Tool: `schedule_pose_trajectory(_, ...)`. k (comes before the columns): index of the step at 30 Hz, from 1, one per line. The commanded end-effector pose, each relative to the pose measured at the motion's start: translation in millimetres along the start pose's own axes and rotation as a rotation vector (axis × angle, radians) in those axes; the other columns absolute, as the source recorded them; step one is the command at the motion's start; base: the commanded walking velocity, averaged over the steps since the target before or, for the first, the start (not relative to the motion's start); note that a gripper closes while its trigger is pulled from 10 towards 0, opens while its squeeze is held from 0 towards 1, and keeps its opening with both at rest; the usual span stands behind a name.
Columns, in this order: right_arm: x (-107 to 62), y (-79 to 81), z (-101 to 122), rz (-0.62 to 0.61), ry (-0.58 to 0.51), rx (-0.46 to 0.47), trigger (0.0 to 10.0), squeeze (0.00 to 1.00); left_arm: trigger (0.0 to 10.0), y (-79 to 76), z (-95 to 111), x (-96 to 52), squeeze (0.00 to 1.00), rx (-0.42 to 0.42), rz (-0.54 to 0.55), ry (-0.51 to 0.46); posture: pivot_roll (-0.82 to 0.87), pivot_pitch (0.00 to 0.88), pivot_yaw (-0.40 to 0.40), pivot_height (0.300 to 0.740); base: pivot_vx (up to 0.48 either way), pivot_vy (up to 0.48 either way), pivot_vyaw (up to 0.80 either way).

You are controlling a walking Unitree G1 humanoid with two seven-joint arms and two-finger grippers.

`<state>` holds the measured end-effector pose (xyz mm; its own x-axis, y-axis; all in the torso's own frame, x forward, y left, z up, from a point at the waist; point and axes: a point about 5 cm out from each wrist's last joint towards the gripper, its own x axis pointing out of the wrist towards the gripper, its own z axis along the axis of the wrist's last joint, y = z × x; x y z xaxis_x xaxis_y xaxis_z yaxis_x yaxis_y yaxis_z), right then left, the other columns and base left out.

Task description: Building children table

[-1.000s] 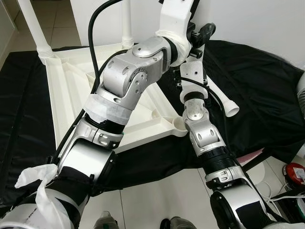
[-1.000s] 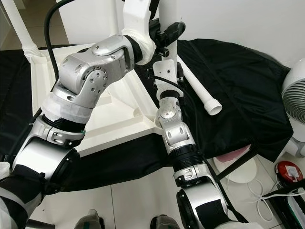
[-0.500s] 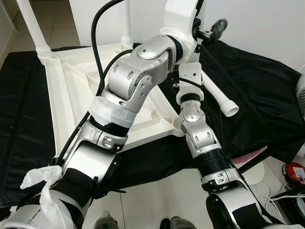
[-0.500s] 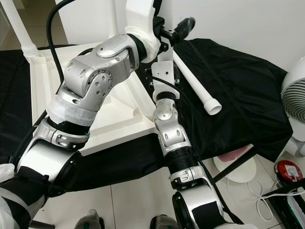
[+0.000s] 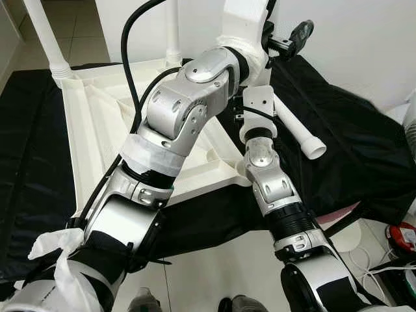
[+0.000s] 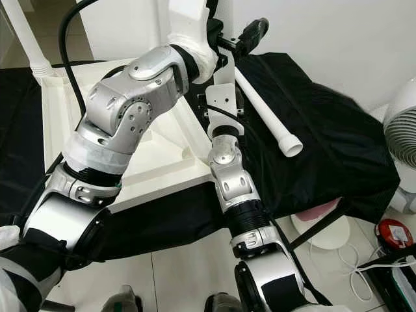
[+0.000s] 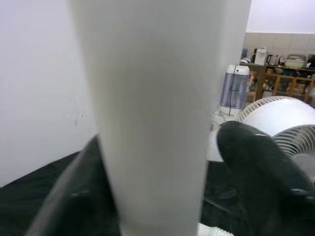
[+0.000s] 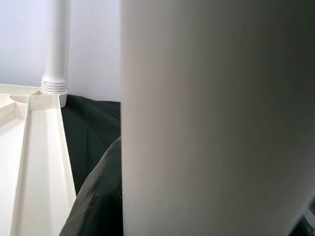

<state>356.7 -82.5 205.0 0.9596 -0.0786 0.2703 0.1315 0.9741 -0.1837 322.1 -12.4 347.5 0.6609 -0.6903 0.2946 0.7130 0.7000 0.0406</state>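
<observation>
The left arm (image 5: pixel 182 110) bends up through the centre of the frame, elbow high, forearm reaching to the top middle where the left gripper (image 7: pixel 162 196) has its black fingers (image 7: pixel 256 162) on either side of a white table leg (image 7: pixel 157 108), open around it. The right arm (image 5: pixel 273 182) rises straight from the lower right toward the same upright leg; the right wrist view has that leg right up against the lens, and I cannot tell how far the right gripper is open.

The upturned white tabletop (image 5: pixel 91 130) lies on a black cloth (image 5: pixel 351 143) in the left half, with two legs (image 5: pixel 45 36) already standing in its far corners. A loose leg (image 5: pixel 296 130) lies on the cloth right of centre. The left arm covers the tabletop's near left part and middle. A white fan (image 6: pixel 403 136) stands at the right edge.
</observation>
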Motion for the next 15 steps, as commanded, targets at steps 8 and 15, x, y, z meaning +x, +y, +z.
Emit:
schedule_pose_trajectory(8, 1.6, 1.6, 3.5, 0.003, -0.017, -0.011, 10.0, 0.0, 0.0, -8.3, -0.5, 0.3, 0.0, -0.003, -0.081, -0.01, 0.02, 0.0, -0.019, 0.74, 0.0, 0.0, 0.0)
schedule_pose_trajectory(15, 1.2, -0.4, 4.4, -0.006, -0.03, -0.012, 10.0, 1.0, 10.0, -6.3, 0.8, 2.4, 0.0, -0.011, -0.065, -0.009, 0.01, 0.0, -0.018, 0.74, 0.0, 0.0, 0.0)
